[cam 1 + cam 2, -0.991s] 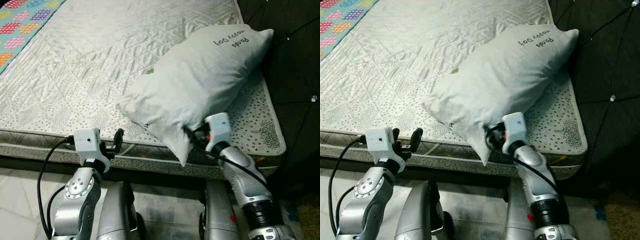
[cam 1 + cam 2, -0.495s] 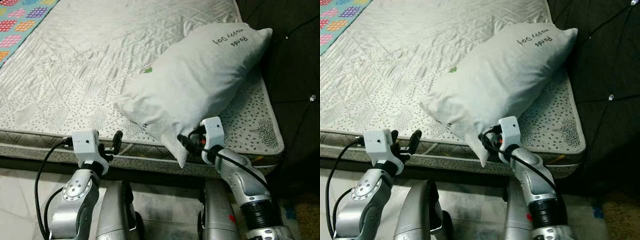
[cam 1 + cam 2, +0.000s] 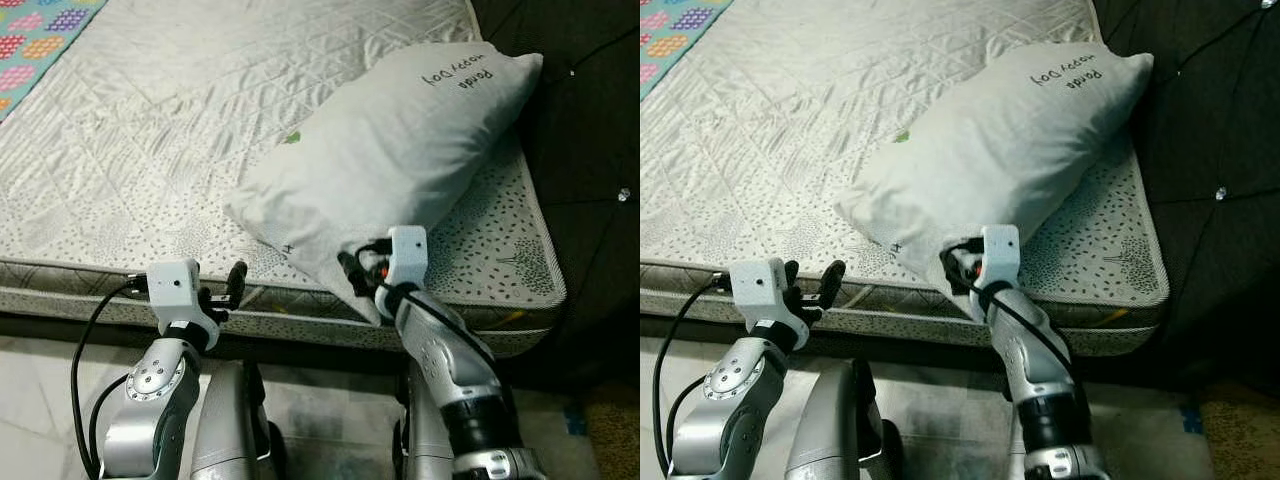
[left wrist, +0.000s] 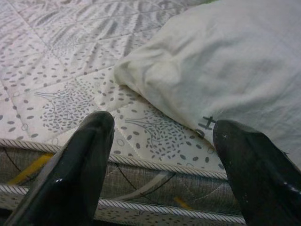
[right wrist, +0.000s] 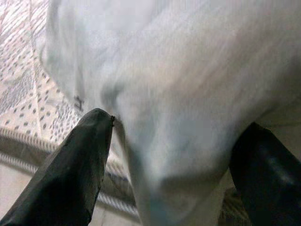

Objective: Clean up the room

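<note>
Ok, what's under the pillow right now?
The pillow lies on the quilted mattress, its near corner overhanging the edge between the right gripper's open fingers. Whatever lies beneath its middle is covered.

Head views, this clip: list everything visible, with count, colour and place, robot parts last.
Pillow: one, white, dark handwriting near its far end, lying diagonally on the mattress's right side, near corner overhanging the front edge.
Mattress: one, grey-white quilted with a speckled border, spanning the scene.
Blanket: one, teal with coloured hexagons, at the mattress's far left.
Headboard: one, dark tufted, right of the mattress.
Floor: pale tiles, below the mattress.
Left gripper: one, black jaws open, at the mattress's front edge, left of the pillow and apart from it.
Right gripper: one, black jaws open around the pillow's near corner.
</note>
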Controlling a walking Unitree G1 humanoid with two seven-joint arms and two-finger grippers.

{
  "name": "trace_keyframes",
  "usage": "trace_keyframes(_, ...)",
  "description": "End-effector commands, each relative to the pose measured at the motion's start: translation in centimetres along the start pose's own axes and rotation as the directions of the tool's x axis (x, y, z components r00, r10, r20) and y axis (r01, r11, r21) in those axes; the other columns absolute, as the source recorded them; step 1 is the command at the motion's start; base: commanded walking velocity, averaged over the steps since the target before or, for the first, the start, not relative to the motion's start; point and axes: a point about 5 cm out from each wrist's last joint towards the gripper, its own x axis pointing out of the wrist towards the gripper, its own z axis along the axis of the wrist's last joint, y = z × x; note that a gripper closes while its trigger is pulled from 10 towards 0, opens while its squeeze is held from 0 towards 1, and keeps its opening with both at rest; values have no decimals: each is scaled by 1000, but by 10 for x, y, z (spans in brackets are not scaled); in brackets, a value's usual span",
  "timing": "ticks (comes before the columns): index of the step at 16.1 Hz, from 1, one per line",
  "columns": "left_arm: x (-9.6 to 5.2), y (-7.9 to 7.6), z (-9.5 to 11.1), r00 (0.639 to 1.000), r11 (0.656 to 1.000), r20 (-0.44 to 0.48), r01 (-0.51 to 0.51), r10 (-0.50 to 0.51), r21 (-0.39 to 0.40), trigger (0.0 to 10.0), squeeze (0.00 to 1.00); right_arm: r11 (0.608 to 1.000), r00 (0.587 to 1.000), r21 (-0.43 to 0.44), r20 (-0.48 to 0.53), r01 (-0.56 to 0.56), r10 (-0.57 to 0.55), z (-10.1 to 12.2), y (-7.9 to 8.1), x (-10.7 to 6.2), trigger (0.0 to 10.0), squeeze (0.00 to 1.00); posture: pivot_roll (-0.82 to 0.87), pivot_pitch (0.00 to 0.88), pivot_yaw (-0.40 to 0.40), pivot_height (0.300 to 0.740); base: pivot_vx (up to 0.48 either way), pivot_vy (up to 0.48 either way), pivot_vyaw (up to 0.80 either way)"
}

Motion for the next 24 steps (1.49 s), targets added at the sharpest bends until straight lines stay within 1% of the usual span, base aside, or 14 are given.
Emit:
trace_keyframes(1,-2,3,3,1000,1000,8,-6,6,0,10000,0,1000,999,21,22,23,-24,2,2,3,10000,0,-64,202,85,556,0,0,0)
trace_keyframes(2,-2,2,3,1000,1000,11,-9,9,-1,10000,0,997,997,38,40,69,-70,4,-2,7,7922,0,-63,200,84,556,0,0,0)
trace_keyframes(3,-2,2,3,1000,1000,13,-11,11,-1,10000,0,995,994,43,53,94,-96,6,-3,10,4078,0,-63,198,84,556,0,0,0)
trace_keyframes(4,-1,2,4,1000,1000,18,-14,14,-1,10000,0,989,987,63,79,132,-136,10,-6,14,0,0,-63,198,84,556,0,0,0)
trace_keyframes(7,0,3,6,1000,1000,26,-17,17,0,10000,0,987,982,70,116,142,-149,19,-2,21,0,0,-55,187,82,556,0,0,0)
trace_keyframes(9,0,4,6,999,1000,30,-20,20,1,10000,0,988,981,72,129,136,-145,21,-1,22,0,0,-53,184,79,556,0,0,0)
trace_keyframes(17,2,4,8,999,1000,35,-23,23,-1,10000,0,979,969,83,150,184,-195,18,-13,24,0,0,-57,190,82,556,0,0,0)
trace_keyframes(19,1,4,6,999,1000,33,-24,24,-3,10000,0,980,973,85,136,177,-188,15,-13,25,0,0,-58,194,81,556,0,0,0)
trace_keyframes(21,1,2,6,999,1000,32,-24,24,-6,10000,0,986,978,58,130,155,-162,15,-14,26,0,0,-59,195,78,556,0,0,0)
trace_keyframes(22,0,2,6,999,1000,33,-26,26,-7,10000,0,986,977,48,135,162,-168,17,-18,26,0,0,-59,195,78,556,0,0,0)
trace_keyframes(23,1,3,6,999,1000,34,-29,29,-7,10000,0,984,971,39,160,173,-177,22,-25,25,0,0,-59,195,75,556,0,0,0)
trace_keyframes(24,0,4,6,999,999,36,-32,32,-6,10000,0,976,956,-1,203,218,-213,35,-43,24,0,0,-59,195,75,556,0,0,0)
